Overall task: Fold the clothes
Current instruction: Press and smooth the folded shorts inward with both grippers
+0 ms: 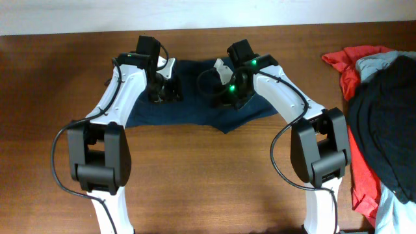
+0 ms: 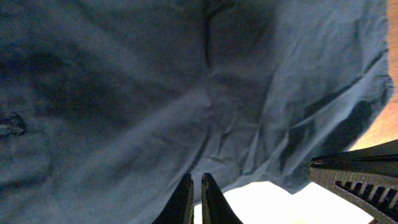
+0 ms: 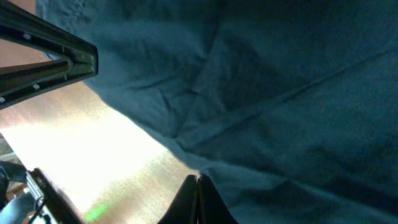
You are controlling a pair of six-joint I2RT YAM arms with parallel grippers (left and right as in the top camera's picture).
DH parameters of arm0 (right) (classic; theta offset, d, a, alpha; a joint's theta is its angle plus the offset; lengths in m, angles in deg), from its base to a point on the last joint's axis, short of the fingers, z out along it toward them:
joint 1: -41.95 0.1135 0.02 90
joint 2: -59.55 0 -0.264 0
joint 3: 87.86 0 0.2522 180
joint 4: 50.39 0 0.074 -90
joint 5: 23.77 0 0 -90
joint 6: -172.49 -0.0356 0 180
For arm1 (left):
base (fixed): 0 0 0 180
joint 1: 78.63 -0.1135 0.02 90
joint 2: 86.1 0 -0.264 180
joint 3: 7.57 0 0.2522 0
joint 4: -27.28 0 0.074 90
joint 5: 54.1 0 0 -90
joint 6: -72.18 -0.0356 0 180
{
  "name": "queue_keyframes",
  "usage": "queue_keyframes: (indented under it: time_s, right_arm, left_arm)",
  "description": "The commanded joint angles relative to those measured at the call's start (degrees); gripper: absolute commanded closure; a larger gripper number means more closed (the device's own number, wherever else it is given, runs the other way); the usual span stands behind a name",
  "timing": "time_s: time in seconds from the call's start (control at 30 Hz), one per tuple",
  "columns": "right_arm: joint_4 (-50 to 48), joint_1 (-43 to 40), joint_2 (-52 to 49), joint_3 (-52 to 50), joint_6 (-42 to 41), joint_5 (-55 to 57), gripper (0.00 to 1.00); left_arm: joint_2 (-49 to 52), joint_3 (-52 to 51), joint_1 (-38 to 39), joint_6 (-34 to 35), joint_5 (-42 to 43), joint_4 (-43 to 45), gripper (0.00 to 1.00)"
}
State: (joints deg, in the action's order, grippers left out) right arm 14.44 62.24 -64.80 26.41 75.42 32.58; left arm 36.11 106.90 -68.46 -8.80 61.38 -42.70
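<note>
The clothes, a pair of dark navy shorts (image 1: 195,110), lie spread on the wooden table at the upper middle. My left gripper (image 1: 164,91) is raised above the table at their left part and my right gripper (image 1: 227,91) at their right part. In the left wrist view the gripper (image 2: 196,177) has its tips nearly together at the edge of the wrinkled blue cloth (image 2: 186,81). The right wrist view shows that gripper (image 3: 198,177) pressed tight on the hem of the cloth (image 3: 280,93). What lies between the pads is hidden in both.
A pile of other clothes sits at the right edge: a red garment (image 1: 344,65) under a larger black garment (image 1: 390,123). Bare wood (image 1: 208,175) stretches in front of the shorts. Each wrist view shows part of the other arm (image 2: 360,177) (image 3: 43,62).
</note>
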Motion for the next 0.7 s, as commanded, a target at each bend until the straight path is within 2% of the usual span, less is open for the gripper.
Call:
queue_keyframes:
  time_s: [0.0, 0.3, 0.67]
  right_arm:
    - [-1.2, 0.3, -0.3, -1.9, 0.6, 0.5, 0.96]
    - [-2.7, 0.3, -4.5, -3.0, 0.2, 0.5, 0.96]
    - [-0.3, -1.0, -7.9, -3.1, 0.2, 2.9, 0.96]
  left_arm:
    - [3.7, -0.6, 0.0, 0.5, -0.4, -0.6, 0.93]
    - [9.4, -0.6, 0.0, 0.5, -0.6, -1.5, 0.93]
    - [11.9, -0.6, -0.2, 0.5, -6.9, -1.7, 0.94]
